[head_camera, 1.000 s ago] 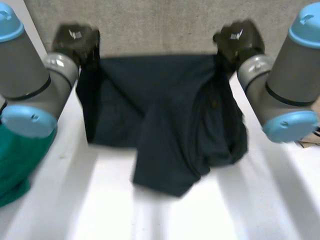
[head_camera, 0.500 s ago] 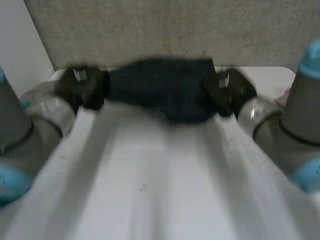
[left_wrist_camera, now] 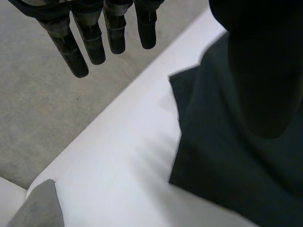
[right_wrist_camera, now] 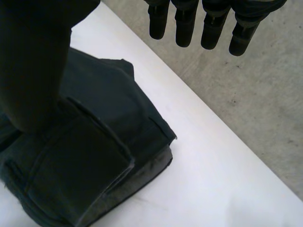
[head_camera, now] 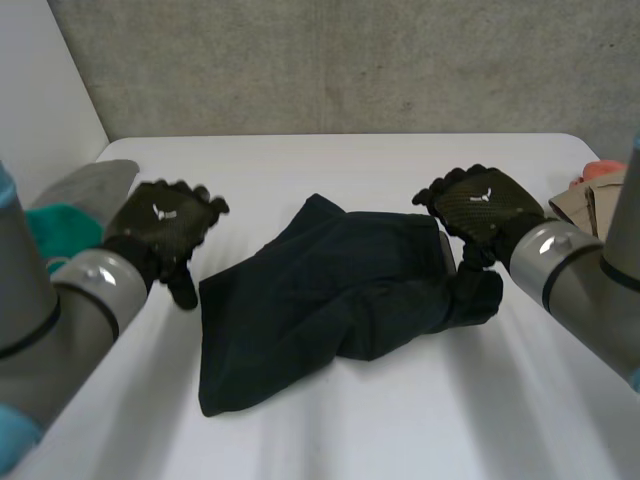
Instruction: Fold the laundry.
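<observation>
A dark navy garment (head_camera: pixel 320 295) lies loosely bunched on the middle of the white table (head_camera: pixel 330 160). My left hand (head_camera: pixel 165 232) hovers just beside its left edge with fingers spread and straight, holding nothing. In the left wrist view the fingers (left_wrist_camera: pixel 90 38) point over the table's far edge, and the garment (left_wrist_camera: pixel 227 161) lies under the thumb side. My right hand (head_camera: pixel 482 205) is over the garment's right end, open, thumb down by the cloth. In the right wrist view the straight fingers (right_wrist_camera: pixel 203 23) stand clear above the folded, seamed end of the garment (right_wrist_camera: pixel 94 156).
A grey cloth (head_camera: pixel 90 185) and a green cloth (head_camera: pixel 62 225) lie at the table's left side, behind my left arm. Tan and orange items (head_camera: pixel 590 195) sit at the right edge. A concrete wall stands behind the table.
Both hands held the garment up by its top edge, swung it forward, then let go. It now lies on the table and both hands have opened.
</observation>
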Motion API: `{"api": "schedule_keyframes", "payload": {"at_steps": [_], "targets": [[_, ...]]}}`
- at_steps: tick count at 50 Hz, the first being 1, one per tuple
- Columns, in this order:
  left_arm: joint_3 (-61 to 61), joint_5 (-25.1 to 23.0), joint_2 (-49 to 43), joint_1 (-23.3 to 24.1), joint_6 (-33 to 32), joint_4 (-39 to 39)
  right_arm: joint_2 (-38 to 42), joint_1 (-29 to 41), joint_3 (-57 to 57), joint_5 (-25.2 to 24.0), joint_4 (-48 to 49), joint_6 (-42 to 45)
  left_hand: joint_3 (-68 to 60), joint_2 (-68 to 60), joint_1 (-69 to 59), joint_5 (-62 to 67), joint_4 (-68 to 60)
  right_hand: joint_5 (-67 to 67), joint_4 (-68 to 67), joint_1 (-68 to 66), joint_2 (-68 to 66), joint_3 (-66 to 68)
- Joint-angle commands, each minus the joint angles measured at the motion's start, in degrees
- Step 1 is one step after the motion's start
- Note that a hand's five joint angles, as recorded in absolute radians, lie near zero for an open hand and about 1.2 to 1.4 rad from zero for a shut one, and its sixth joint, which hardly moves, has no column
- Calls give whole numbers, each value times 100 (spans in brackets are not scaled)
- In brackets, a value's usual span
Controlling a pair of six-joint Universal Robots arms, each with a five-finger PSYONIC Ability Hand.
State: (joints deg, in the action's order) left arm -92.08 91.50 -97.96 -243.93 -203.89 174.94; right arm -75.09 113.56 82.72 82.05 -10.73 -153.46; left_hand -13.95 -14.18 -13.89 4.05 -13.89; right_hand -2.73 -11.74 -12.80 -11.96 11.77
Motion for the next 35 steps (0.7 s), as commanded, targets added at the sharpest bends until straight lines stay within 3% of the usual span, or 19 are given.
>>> {"api": "schedule_keyframes", "payload": {"at_steps": [1,6,11,14,22,35], "targets": [[918,-229,-1030,-155,770,-635,1021,78,-1089,-58,-919,-210,-483,-461,-489,473,-489,273,174,280,196,-177],[1209,-221,-1471,-129,1087,-1339,1444,78,-1574,-67,-1256,-421,-1190,-1167,-1196,1179,-1196,-46,-145,-39,-124,142],[1139,-194,-1612,-50,1483,-1437,1656,43,-1987,12,-1326,-430,-1241,-1218,-1247,1231,-1247,-214,-313,-207,-292,310],[1008,-194,-1682,47,1510,-1384,1411,-62,-2093,39,-1353,-544,-1224,-1202,-1230,1214,-1230,-349,-448,-342,-427,446],[840,16,-1919,214,1343,-787,1084,-194,-2014,-471,-1387,-501,-1241,-1218,-1247,1231,-1247,-349,-448,-342,-427,446],[867,149,-2359,416,1185,-294,1322,-159,-1654,100,-1063,44,-1931,-1908,-1937,1920,-1937,-366,-465,-359,-444,462]]}}
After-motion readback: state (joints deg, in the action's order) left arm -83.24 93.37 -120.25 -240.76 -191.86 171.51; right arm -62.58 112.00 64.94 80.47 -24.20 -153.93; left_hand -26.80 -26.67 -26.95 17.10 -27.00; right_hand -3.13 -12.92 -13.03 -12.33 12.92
